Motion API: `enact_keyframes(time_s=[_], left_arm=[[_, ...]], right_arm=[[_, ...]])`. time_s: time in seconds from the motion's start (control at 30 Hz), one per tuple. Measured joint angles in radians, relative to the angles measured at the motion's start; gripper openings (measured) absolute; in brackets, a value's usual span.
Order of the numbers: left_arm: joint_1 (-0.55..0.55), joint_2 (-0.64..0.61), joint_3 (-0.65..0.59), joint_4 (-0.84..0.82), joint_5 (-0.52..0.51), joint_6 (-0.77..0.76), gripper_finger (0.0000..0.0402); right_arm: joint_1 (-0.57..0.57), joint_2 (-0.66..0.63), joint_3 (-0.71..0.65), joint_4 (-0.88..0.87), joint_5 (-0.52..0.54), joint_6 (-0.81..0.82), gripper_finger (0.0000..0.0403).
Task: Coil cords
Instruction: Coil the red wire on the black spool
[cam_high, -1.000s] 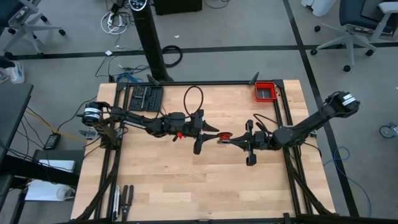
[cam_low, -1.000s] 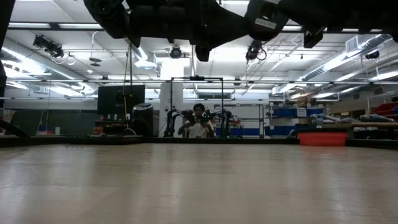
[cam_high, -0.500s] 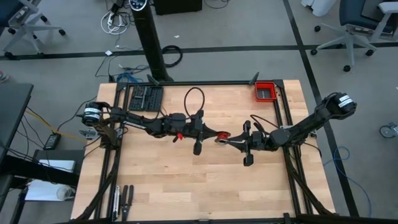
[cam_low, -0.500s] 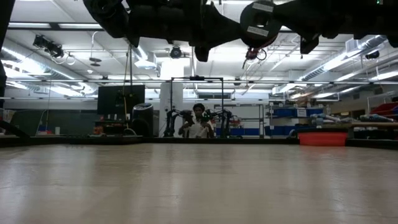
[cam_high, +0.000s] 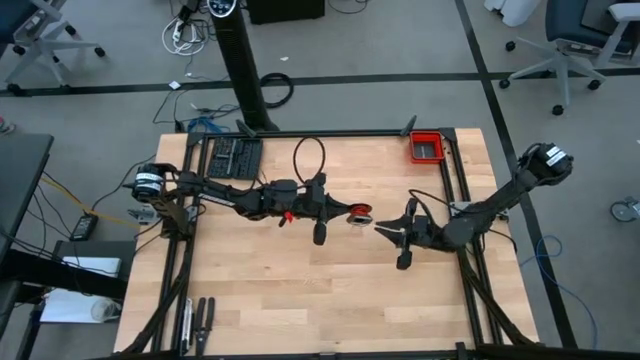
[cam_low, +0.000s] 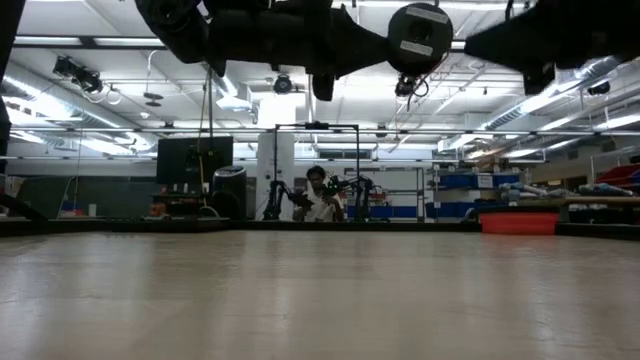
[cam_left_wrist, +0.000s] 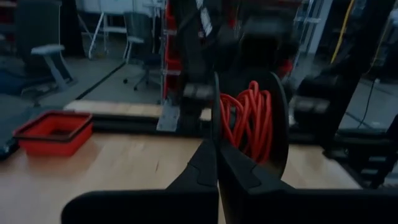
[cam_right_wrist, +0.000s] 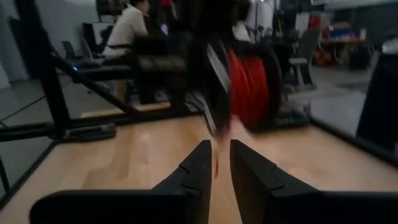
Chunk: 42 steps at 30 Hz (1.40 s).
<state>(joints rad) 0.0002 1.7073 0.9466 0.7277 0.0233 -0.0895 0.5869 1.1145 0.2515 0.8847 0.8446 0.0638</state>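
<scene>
One red cord bundle (cam_high: 359, 213), wound tight, now pinched in left hand (cam_high: 345, 212) above counter (cam_high: 300, 300) middle; right hand (cam_high: 385, 231), fingers slightly parted, has let go and backed off beside bundle: handover done

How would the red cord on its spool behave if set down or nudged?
The thin bright red cord is wound in many snug turns, so it probably moves as one bundle, though loose it would be floppy. Its dark round spool, pinched at its rim by the shut left pincer, may roll on edge.
</scene>
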Motion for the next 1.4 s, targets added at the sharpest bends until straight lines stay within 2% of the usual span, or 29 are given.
enact_keyframes(time_s=[0.2, 0.47, 0.8, 1.2, 1.4], left_arm=[[0.000, 0.000, 0.000, 0.048, -0.004, 0.003, 0.0000], [-0.001, 0.000, 0.000, 0.058, -0.023, 0.004, 0.0000], [-0.002, 0.000, 0.000, 0.060, -0.023, 0.006, 0.0000], [-0.002, 0.000, 0.000, 0.061, -0.023, 0.006, 0.0000], [-0.002, 0.000, 0.000, 0.060, -0.023, 0.006, 0.0000]], right_arm=[[-0.082, 0.068, -0.050, 0.127, -0.121, 0.093, 0.0055], [-0.165, 0.197, -0.008, 0.203, -0.255, 0.118, 0.0052], [-0.191, 0.304, 0.011, 0.320, -0.277, 0.118, 0.0048], [-0.211, 0.308, 0.011, 0.355, -0.325, 0.118, 0.0046], [-0.219, 0.308, 0.011, 0.354, -0.318, 0.113, 0.0007]])
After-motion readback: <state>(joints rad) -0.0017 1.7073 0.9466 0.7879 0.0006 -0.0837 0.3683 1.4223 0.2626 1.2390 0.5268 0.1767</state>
